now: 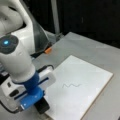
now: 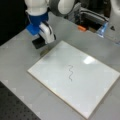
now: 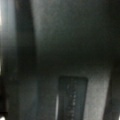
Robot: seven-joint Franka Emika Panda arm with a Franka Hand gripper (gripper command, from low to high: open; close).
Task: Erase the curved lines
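The pincer hangs low over the grey table, just off the board's corner, and a black eraser block sits right at its tip; the jaws are clamped on that block. In a front view the same block shows dark beneath the blue and white pincer, beside the board's edge. The wrist view gives only a dark rectangular block against grey. Out beyond the pincer lies the white board, and on it, well apart from the block, the curve lines stand whole, a short wavy squiggle near the board's middle. Farther back, a small orange object rests on the table.
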